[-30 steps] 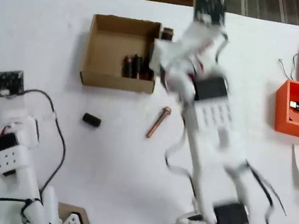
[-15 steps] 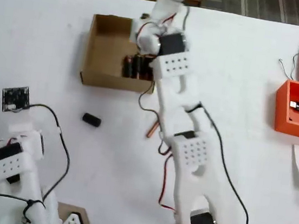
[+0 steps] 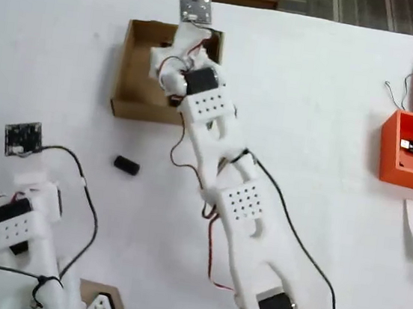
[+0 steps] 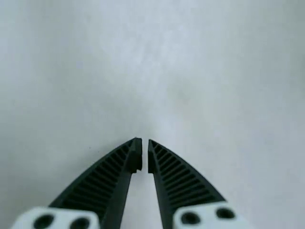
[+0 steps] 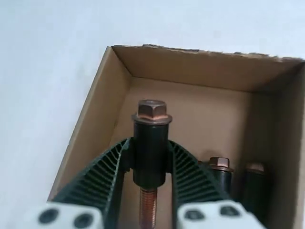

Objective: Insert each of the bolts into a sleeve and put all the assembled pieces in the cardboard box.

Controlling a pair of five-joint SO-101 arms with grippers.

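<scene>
1. Right gripper (image 5: 150, 149): poised over the open cardboard box (image 5: 102, 114). Jaws clamped on the black sleeve (image 5: 150, 160) of one assembled piece. The copper bolt (image 5: 151, 110) runs through this sleeve, with the hexagonal head seated at one end and the threaded shank protruding from the other, between the jaws.
2. Assembled pieces (image 5: 220, 172), three counted: black sleeves with copper heads, side by side inside the box against one wall.
3. Right arm (image 3: 242, 204): stretched diagonally across the white counter (image 3: 333, 102), its wrist above the box.
4. Loose sleeve (image 3: 126, 165): black, lying on its side on the counter outside the box, between the box and the left arm (image 3: 16, 229).
5. Left gripper (image 4: 143, 155): above bare counter, jaws together save for a thin slit, nothing between them.
6. Orange tray (image 3: 388, 147): at the counter's right side, well apart from the box, holding a small dark object.
</scene>
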